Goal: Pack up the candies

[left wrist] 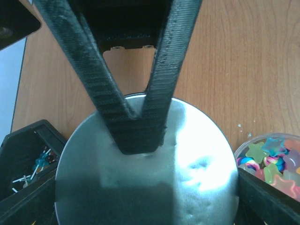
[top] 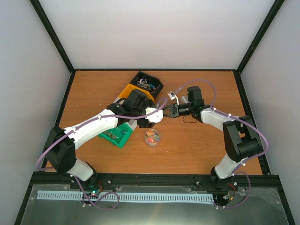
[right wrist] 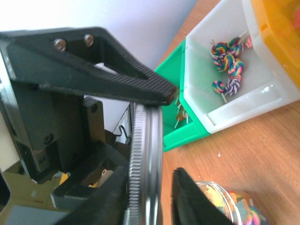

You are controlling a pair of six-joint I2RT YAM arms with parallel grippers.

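Note:
A round silver lid (top: 161, 110) hangs in the air between both grippers, above the table's middle. My left gripper (left wrist: 147, 206) spans the lid (left wrist: 187, 178) across its width, and one of its fingers (right wrist: 140, 86) presses the knurled rim. My right gripper (right wrist: 150, 176) straddles the lid (right wrist: 147, 154) edge-on. One of its fingers touches a face, and a sliver of table shows at the other. The candies (left wrist: 272, 159), coloured star-shaped pieces, lie in an uncovered small clear jar (top: 152, 137) just below the grippers.
Bins cluster left of centre: a black bin (top: 147, 84) with small sticks, an orange bin (top: 131, 91), a white bin (right wrist: 243, 93) with swirl lollipops and a green bin (top: 117, 136). Black frame rails edge the table.

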